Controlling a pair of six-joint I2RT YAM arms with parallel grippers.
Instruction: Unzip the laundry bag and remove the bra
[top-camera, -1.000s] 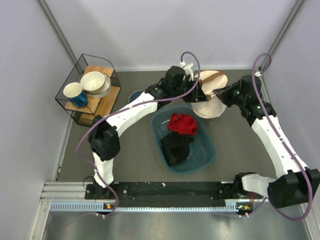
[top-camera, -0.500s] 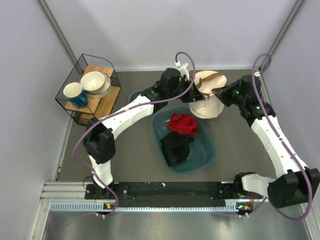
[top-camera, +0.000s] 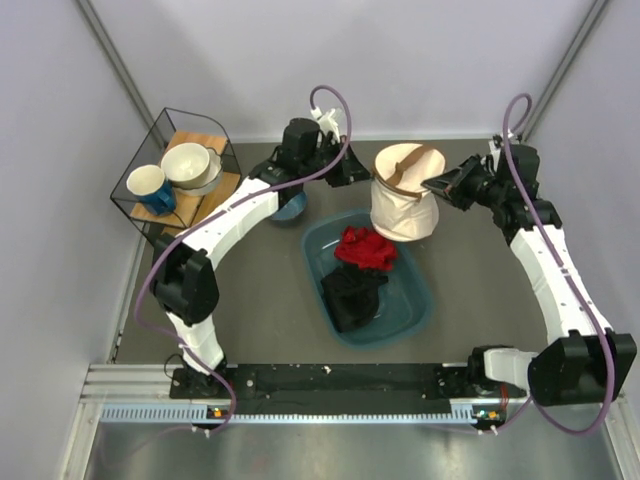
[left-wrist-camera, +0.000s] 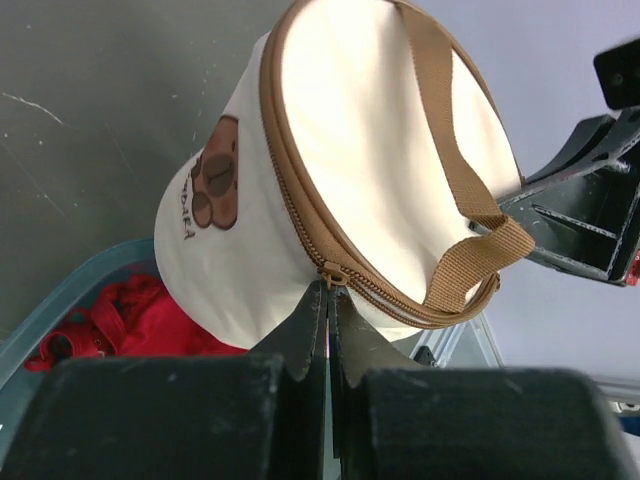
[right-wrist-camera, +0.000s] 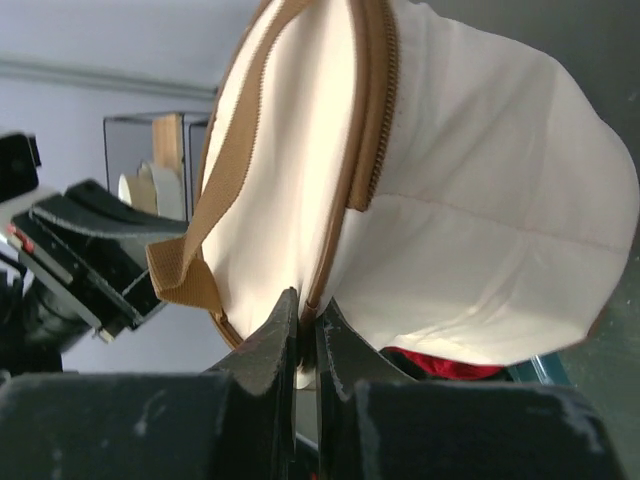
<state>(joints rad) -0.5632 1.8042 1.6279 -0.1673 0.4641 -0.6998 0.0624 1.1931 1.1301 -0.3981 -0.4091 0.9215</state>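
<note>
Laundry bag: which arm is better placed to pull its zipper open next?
Probably left. The left gripper is shut at the zipper pull, so it can drag it round the rim; the right gripper pinches the rim of the laundry bag, steadying it.

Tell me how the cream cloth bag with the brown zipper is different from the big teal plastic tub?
The cream drum-shaped fabric laundry bag is soft and looks zipped shut; the teal plastic tub is rigid and open-topped. The bag hangs pinched between the left gripper and right gripper; the tub sits on the table. Both are containers.
</note>
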